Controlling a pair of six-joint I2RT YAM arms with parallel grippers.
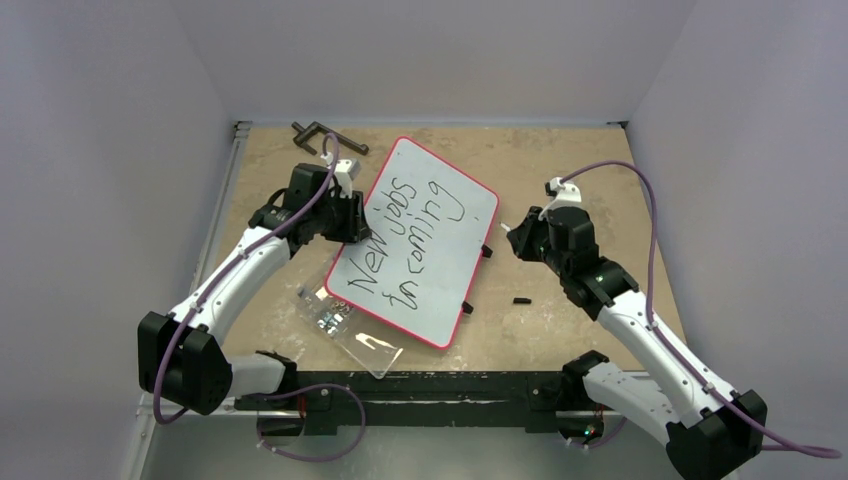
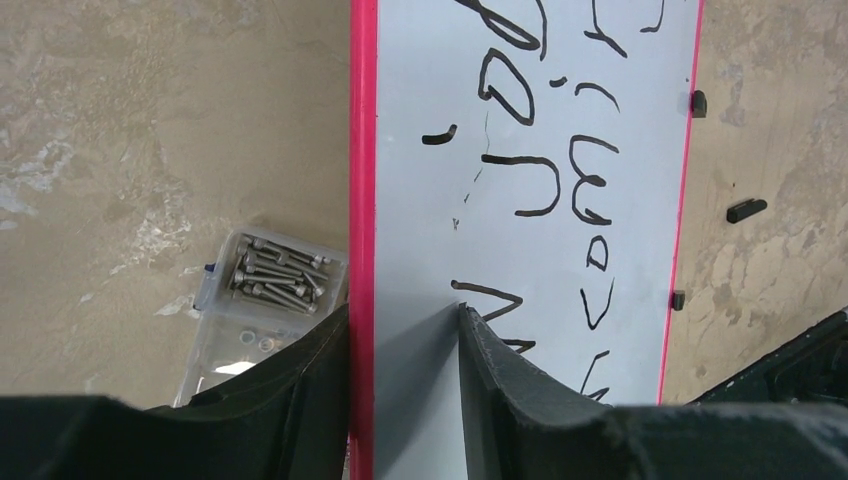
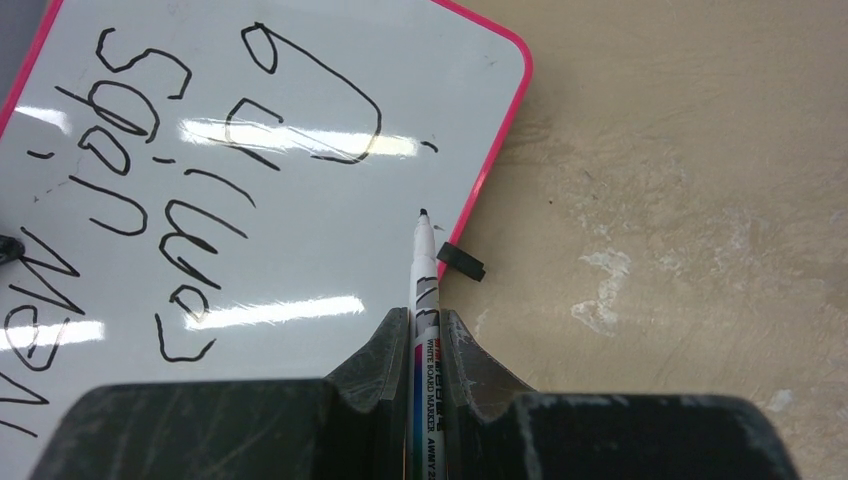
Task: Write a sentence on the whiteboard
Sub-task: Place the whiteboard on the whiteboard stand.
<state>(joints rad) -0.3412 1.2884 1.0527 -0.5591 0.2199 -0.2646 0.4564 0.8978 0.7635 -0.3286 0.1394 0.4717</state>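
Top external: whiteboard (image 1: 438,298) is tilted, left rim raised off the table, skewed, long axis running from near-centre up toward far right. Sentence (image 1: 405,240) "New jobs incoming" sits on it in 2 lines & looks complete, so the job is prob. about done and the next move is likely lifting off the board.

Right gripper (image 3: 420,322) is just off whiteboard's right long rim, clamped narrow on the marker (image 3: 424,265). Marker axis points in across that rim, tip just inside it. Can't tell if the tip touches the surface.

Left gripper (image 2: 405,312) is at the opposite long rim, fingers parted & straddling the red edge: one outside, one over the white face, pinching nothing visible. Box of screws (image 2: 270,285) lies just beside that rim.
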